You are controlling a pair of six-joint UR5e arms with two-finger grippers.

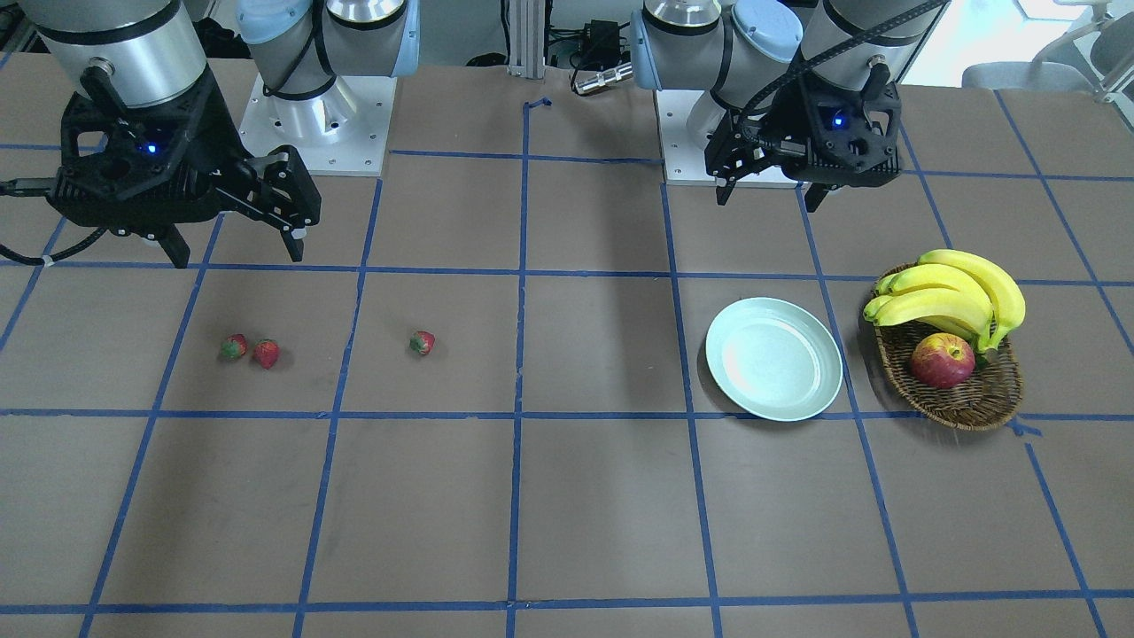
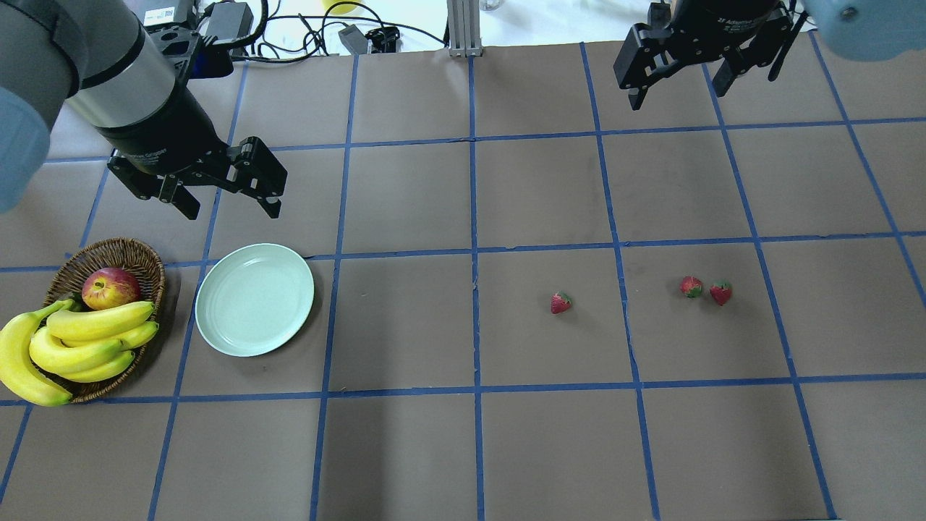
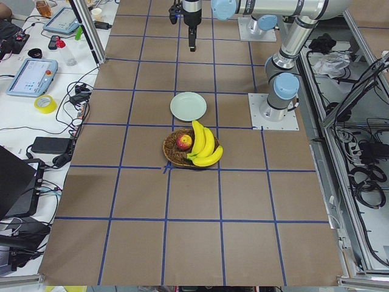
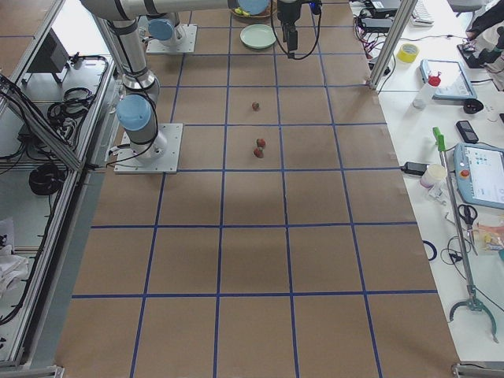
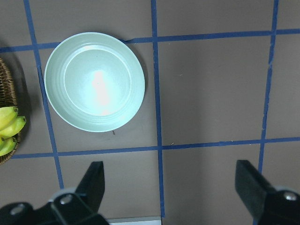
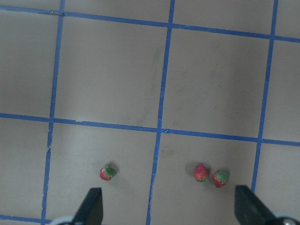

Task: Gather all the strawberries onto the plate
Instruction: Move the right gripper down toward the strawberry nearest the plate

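The left gripper [image 2: 233,208] hangs with fingers spread just behind the empty plate [image 2: 255,299]. Well to its right lie three strawberries [image 2: 561,302], one alone, two side by side. The right gripper [image 2: 680,98], also spread, should probably drop squarely astride the lone berry first

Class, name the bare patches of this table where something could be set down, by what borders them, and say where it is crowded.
Bare: the stretch between the plate and the lone strawberry; the rows of table on the operators' side of everything. Crowded: the basket close beside the plate, and the pair of strawberries lying close together.
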